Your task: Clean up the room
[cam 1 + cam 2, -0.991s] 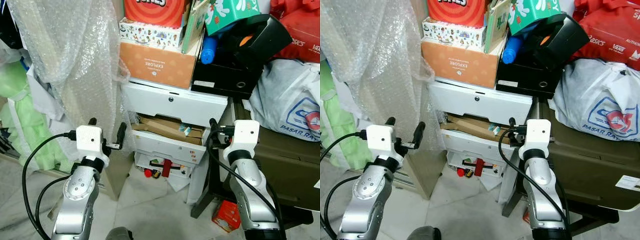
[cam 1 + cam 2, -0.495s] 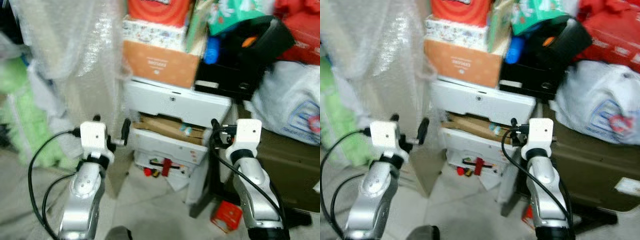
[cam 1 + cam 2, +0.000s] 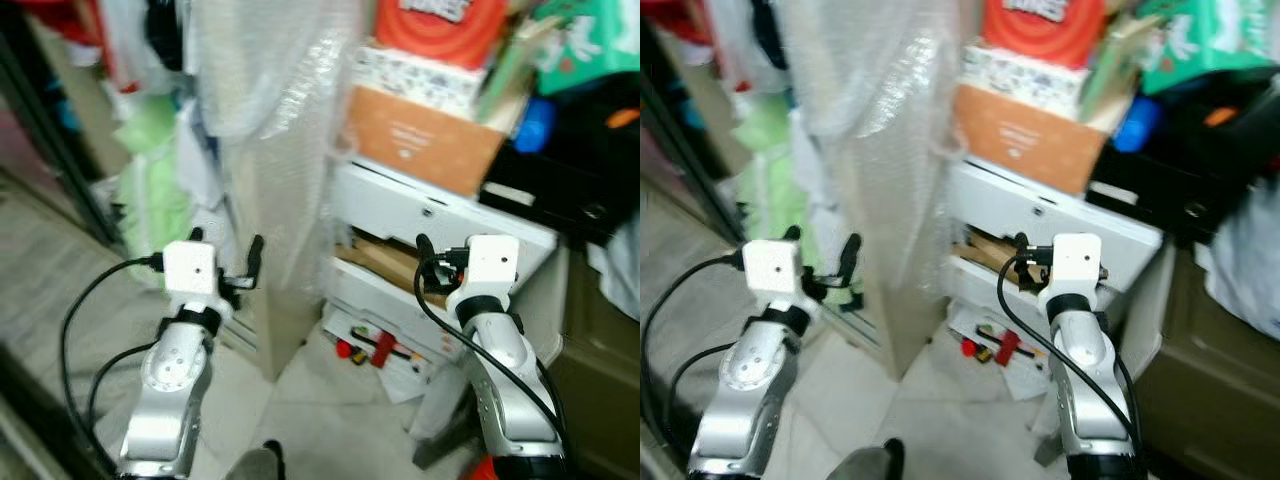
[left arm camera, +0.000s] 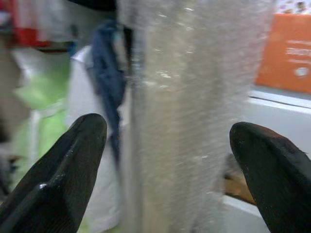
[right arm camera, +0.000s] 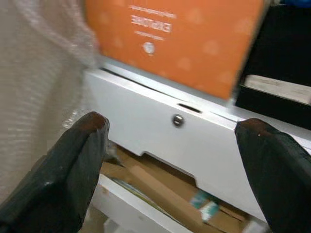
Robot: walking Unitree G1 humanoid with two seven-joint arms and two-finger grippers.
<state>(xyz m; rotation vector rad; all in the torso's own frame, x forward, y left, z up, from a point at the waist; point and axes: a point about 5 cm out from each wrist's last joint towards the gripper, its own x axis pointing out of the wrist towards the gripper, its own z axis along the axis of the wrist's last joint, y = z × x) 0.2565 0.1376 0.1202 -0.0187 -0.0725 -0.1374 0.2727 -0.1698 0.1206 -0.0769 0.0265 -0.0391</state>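
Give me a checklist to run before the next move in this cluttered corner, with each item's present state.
1. Left hand empty and open: ok, its fingers stand apart with bubble wrap beyond them.
2. Right hand empty and open: ok, it faces the white drawer below the orange box.
3. Picture sharp enough to pick a target: not ok, the head views are blurred.
4. Floor items located: ok, red bits lie by the drawer unit.
5. Cardboard sticking out of the unit, loose or stuck: cannot tell.
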